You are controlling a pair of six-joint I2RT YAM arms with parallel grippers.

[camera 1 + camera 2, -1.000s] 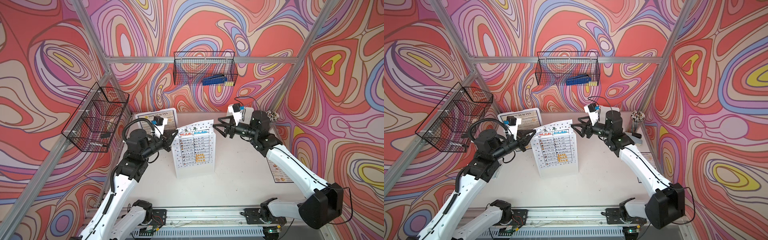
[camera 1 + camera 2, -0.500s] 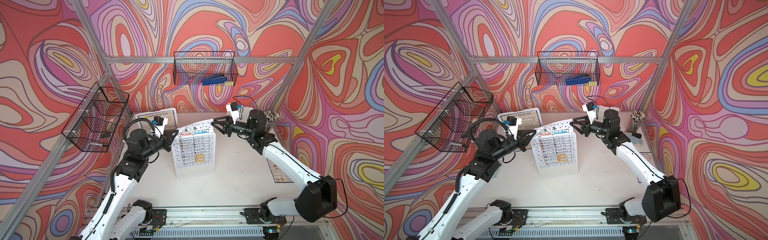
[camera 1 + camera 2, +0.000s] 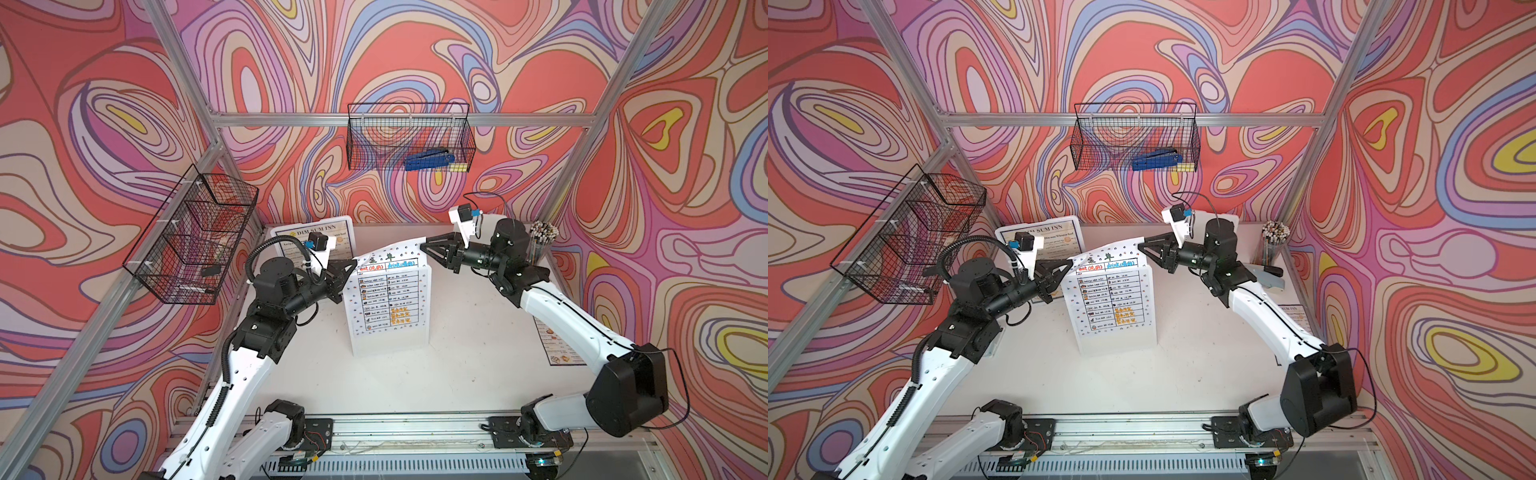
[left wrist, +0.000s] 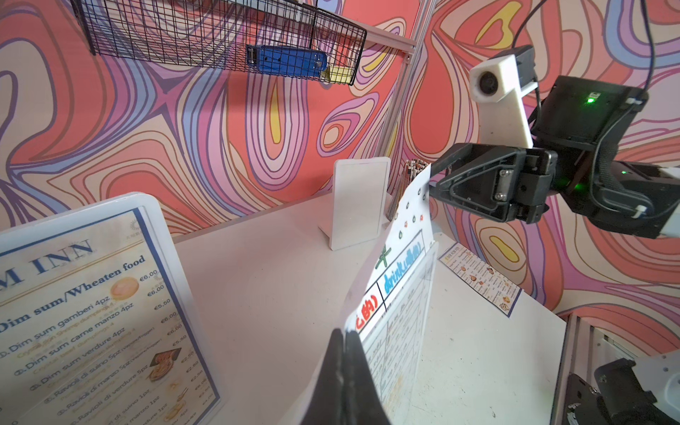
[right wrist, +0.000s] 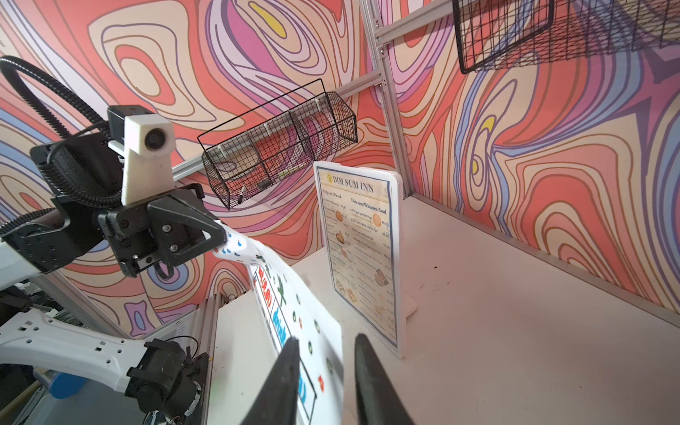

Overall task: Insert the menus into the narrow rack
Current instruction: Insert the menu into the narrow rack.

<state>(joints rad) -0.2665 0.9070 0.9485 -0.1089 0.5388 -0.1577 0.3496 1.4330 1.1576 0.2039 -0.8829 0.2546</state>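
Our right gripper (image 3: 424, 247) has reached a top corner of the white menu (image 3: 386, 303), jaws narrowed but apart; our left gripper (image 3: 354, 263) pinches the opposite corner.

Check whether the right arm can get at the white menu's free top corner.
Probably yes: that corner of the white menu sticks up above its stand, and the right gripper has its jaws open on either side of it.
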